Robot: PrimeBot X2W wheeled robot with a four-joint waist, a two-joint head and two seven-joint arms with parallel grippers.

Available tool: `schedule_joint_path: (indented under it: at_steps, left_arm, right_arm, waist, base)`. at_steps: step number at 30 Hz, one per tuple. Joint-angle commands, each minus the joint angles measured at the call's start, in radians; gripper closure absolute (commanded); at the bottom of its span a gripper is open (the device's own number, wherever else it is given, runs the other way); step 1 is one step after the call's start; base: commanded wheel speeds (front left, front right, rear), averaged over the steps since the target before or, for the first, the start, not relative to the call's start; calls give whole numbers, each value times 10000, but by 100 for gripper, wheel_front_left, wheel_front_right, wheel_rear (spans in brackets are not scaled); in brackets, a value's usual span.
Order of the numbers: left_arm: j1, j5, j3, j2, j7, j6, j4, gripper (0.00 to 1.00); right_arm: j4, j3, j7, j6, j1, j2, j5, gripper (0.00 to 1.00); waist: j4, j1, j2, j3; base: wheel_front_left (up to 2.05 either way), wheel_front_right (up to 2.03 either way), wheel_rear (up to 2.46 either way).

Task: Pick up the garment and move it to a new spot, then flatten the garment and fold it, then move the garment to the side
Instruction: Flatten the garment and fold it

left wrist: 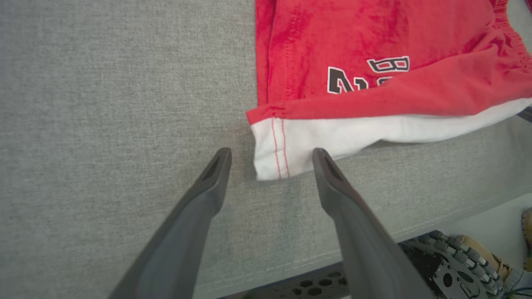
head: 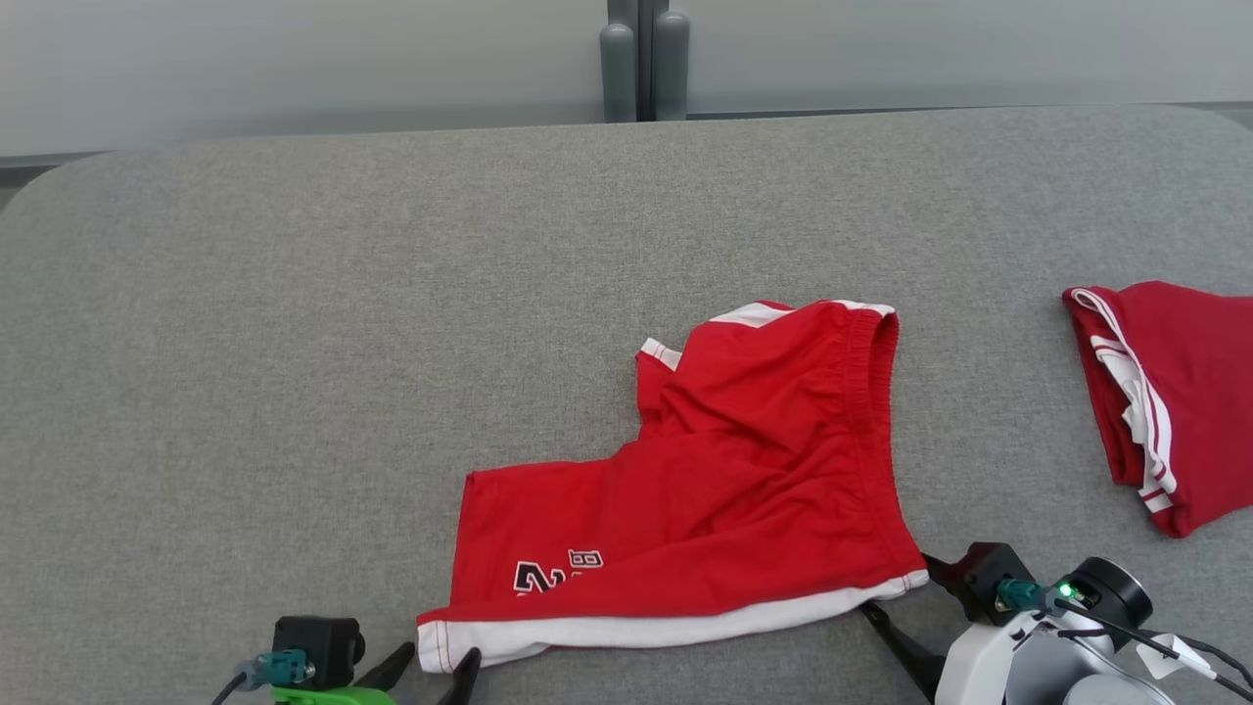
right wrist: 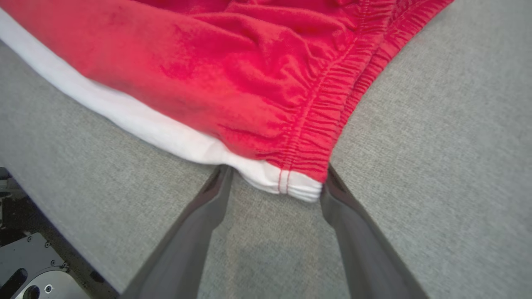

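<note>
- Wrinkled red knit shorts (head: 705, 490), white stripe, gathered elastic waistband, on grey woven table (head: 294, 294) near front edge.
- Left hand (left wrist: 271, 153) spread wide, empty, astride white hem corner.
- Right hand (right wrist: 277, 170) likewise wide, empty, astride waistband corner.

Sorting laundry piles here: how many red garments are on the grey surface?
2. Red shorts lie spread near the front edge; a folded red garment with white stripes lies at the right, cut off by the frame.

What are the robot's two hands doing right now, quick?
Left gripper: open, holding nothing, fingers either side of the red shorts' white leg-hem corner.
Right gripper: open, holding nothing, fingers either side of the shorts' waistband corner.
</note>
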Motion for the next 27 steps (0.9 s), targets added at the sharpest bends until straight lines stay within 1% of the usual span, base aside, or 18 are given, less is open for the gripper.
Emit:
schedule_joint_path:
  at_steps: [1, 3, 4, 5, 7, 8, 9, 10, 13, 14, 16, 17, 22, 25, 27]
  left_arm:
    - [-173, -69, -57, 16, -47, -48, 58, 0]
    - [-182, -132, -112, 15, -82, -65, 123, 0]
    - [-179, -146, -141, 26, -110, -53, 163, 10]
    - [-180, -136, -152, 36, -130, -53, 179, 22]
    - [-197, -125, -167, 64, -150, -53, 190, 52]
    - [-210, -132, -173, 72, -157, -53, 192, 62]
    - [-215, -139, -196, 93, -135, -56, 190, 88]
    - [-220, -174, -230, 110, -99, -66, 175, 100]
    - [-244, -264, -296, 127, -68, -79, 128, 100]
    - [-248, -296, -334, 141, -50, -87, 111, 100]
    - [-224, -402, -434, 157, -1, -94, 50, 100]
    - [-196, -458, -470, 167, 43, -99, 4, 100]
    - [8, -826, -605, 297, 287, -132, -401, 100]
    - [128, -1260, -450, 370, 388, -139, -1099, 100]
    - [208, -1605, -259, 467, 432, -144, -1812, 100]
  right_arm:
    - [82, 31, -95, -16, -135, 23, 75, 0]
    - [153, 66, -146, -16, -178, 41, 111, 0]
    - [223, 87, -190, -16, -178, 45, 135, 0]
    - [253, 96, -207, -16, -183, 46, 137, 0]
    - [294, 109, -243, -16, -198, 68, 142, 0]
    - [313, 116, -262, -16, -206, 78, 137, 0]
    - [328, 125, -275, -16, -208, 95, 133, 0]
    - [345, 135, -283, -16, -210, 117, 156, 0]
    - [369, 171, -311, -16, -227, 146, 198, 1]
    - [380, 206, -324, -16, -231, 166, 270, 44]
    - [395, 269, -357, -13, -268, 189, 404, 94]
    - [406, 283, -404, -13, -297, 194, 480, 100]
    - [352, 232, -541, -16, -379, 96, 917, 100]
    - [-50, -163, -666, -16, -319, 4, 1447, 100]
    - [-543, -587, -707, -16, -205, -146, 1855, 100]
  waist:
    - [-31, 0, 0, -15]
    - [-62, 0, 0, -29]
    - [-85, 0, 0, -55]
    - [-91, 0, 0, -53]
    - [-100, 0, 0, -39]
    - [-102, 0, 0, -35]
    - [-105, 0, 0, -26]
    - [-106, 0, 0, -12]
    - [-95, 0, 0, 5]
    - [-84, 0, 0, 7]
    - [-72, 0, 0, 11]
    - [-68, 0, 0, 8]
    - [-67, 0, 0, -45]
    - [-78, 0, 0, -84]
    - [-101, 0, 0, -100]
  base:
    - [0, 0, 0]
    - [0, 0, 0]
    - [0, 0, 0]
    - [0, 0, 0]
    - [0, 0, 0]
    - [0, 0, 0]
    - [0, 0, 0]
    - [0, 0, 0]
    - [0, 0, 0]
    - [0, 0, 0]
    - [0, 0, 0]
    - [0, 0, 0]
    - [0, 0, 0]
    - [0, 0, 0]
    - [0, 0, 0]
